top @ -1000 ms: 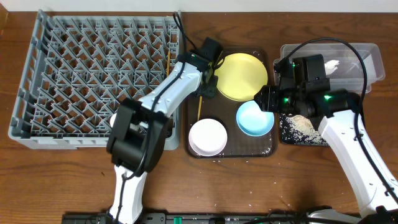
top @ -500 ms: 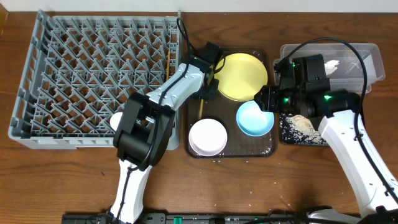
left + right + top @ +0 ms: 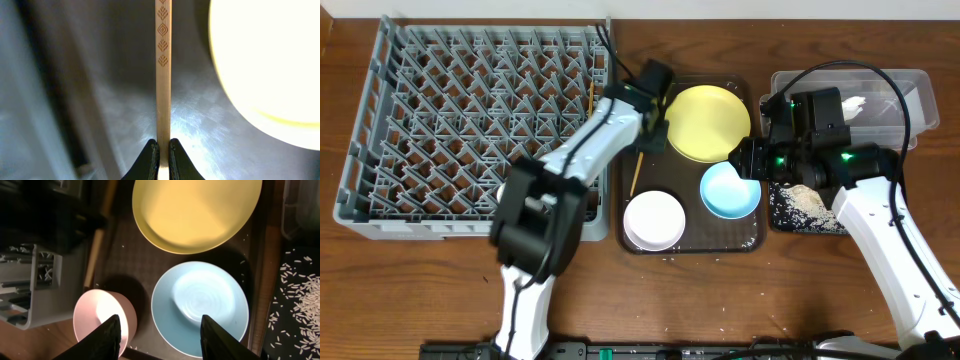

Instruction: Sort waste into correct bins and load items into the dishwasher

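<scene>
The left gripper (image 3: pixel 163 144) is clamped on a chopstick (image 3: pixel 163 75) at the left side of the brown tray (image 3: pixel 752 238), with the yellow plate (image 3: pixel 265 60) just beside it and the dish rack (image 3: pixel 470 130) on the other side; the right gripper (image 3: pixel 160 319) hangs parted and empty above the blue bowl (image 3: pixel 200 307), with the white bowl (image 3: pixel 102 320) near.

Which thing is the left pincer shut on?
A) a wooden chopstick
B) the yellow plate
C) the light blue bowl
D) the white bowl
A: the left wrist view shows the left pincer pinching the wooden chopstick, beside the yellow plate.
</scene>
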Controlling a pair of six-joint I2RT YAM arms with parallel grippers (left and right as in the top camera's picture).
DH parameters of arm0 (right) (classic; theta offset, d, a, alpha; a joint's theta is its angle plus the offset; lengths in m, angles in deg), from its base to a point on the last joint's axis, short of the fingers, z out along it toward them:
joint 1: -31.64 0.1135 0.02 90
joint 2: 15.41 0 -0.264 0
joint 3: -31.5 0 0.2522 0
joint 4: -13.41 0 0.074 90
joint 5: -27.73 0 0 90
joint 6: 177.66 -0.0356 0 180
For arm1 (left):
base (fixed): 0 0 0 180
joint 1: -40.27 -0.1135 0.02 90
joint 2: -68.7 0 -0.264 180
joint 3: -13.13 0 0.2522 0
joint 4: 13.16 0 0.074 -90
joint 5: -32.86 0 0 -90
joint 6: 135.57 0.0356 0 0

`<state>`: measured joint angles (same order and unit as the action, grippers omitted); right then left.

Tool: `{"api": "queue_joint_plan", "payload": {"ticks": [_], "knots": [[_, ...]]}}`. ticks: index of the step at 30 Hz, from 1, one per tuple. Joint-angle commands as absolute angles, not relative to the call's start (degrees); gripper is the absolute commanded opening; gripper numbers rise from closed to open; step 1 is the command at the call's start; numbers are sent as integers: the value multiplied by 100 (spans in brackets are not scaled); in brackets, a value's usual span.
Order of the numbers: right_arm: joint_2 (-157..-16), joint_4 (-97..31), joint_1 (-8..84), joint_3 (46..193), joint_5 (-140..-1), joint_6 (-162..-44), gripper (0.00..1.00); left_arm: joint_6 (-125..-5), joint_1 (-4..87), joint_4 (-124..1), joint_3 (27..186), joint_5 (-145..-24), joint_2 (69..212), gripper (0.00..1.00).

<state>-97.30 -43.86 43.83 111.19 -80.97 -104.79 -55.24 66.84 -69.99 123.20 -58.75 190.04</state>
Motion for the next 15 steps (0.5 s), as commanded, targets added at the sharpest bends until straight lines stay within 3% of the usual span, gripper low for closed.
{"api": "queue_joint_plan", "payload": {"ticks": [1, 9, 15], "knots": [[-9721, -4390, 4372, 11102, -8163, -10389, 49, -5590, 6491, -7056, 12390, -5901, 18121, 8], [-9721, -4403, 4372, 11102, -8163, -10387, 49, -5566, 6050, -7876, 12353, -5217, 17627, 8], [-9721, -4390, 4372, 11102, -8161, -10389, 49, -5411, 5886, -7760, 12054, -5200, 17865, 8]]}}
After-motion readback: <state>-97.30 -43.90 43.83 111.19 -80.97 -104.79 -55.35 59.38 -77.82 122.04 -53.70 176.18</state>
